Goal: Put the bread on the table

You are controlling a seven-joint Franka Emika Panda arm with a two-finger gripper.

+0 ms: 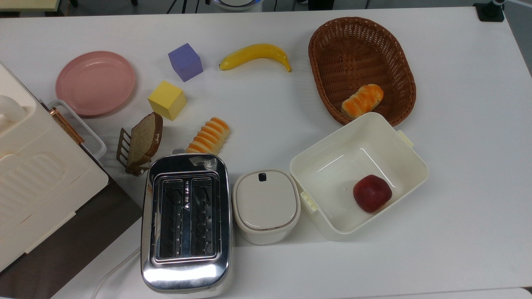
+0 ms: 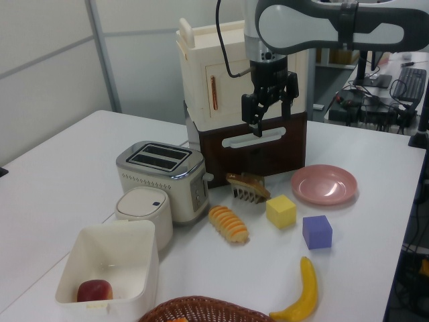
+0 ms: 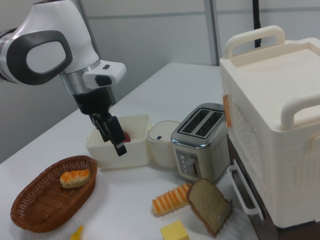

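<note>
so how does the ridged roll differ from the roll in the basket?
The ridged roll lies on the bare table, next to the toaster; the other roll sits inside the wicker basket. The ridged roll is longer and slimmer, with crisp crosswise stripes; the basket roll is stubbier, smoother, deeper orange. Both are small cream-and-orange breads lying at a similar slant in the top view.
</note>
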